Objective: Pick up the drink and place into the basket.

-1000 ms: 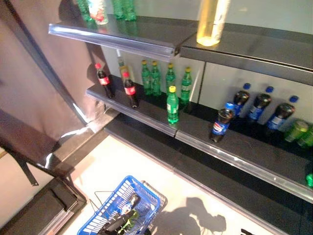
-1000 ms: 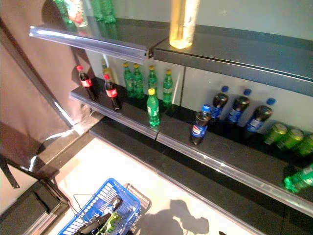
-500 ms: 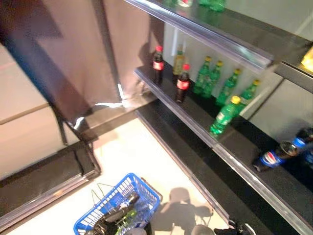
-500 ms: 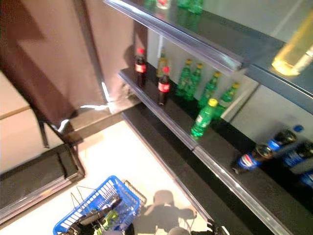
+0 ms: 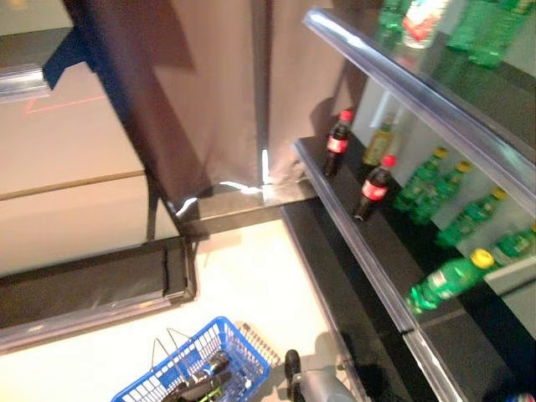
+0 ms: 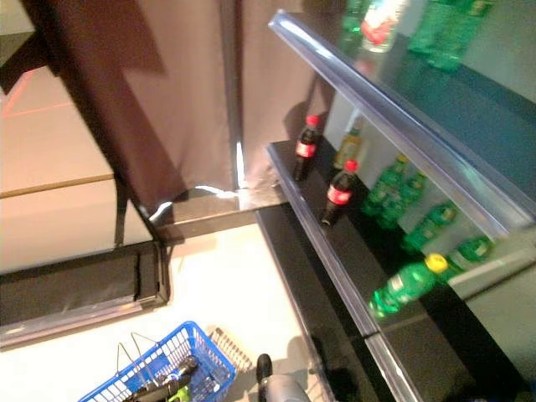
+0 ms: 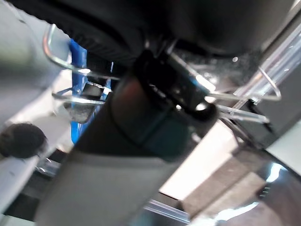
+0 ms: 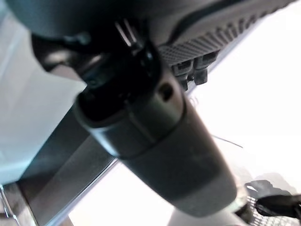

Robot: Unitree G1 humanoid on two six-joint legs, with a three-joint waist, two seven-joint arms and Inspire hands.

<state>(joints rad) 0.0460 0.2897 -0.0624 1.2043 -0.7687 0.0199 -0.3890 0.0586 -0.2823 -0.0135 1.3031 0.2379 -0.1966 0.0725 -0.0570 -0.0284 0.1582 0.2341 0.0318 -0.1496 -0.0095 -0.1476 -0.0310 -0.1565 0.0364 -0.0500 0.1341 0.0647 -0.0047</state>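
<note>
Shelving holds cola bottle [image 5: 373, 187]: likely rigid, slick, moderately heavy, grab mid-body; left hand [image 7: 155, 117] fingers closed, right hand [image 8: 141, 117] finger state unreadable.

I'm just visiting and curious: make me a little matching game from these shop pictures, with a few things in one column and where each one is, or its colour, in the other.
Things:
1. blue basket
2. cola bottles with red caps
3. green bottle with a yellow cap
4. brown curtain

Places or states:
A. hangs to the left of the shelves
B. at the front edge of the middle shelf, nearest the camera
C. low over the pale floor, at the bottom of the view
D. stand at the left end of the middle shelf

Pairs: 1-C, 2-D, 3-B, 4-A
</note>
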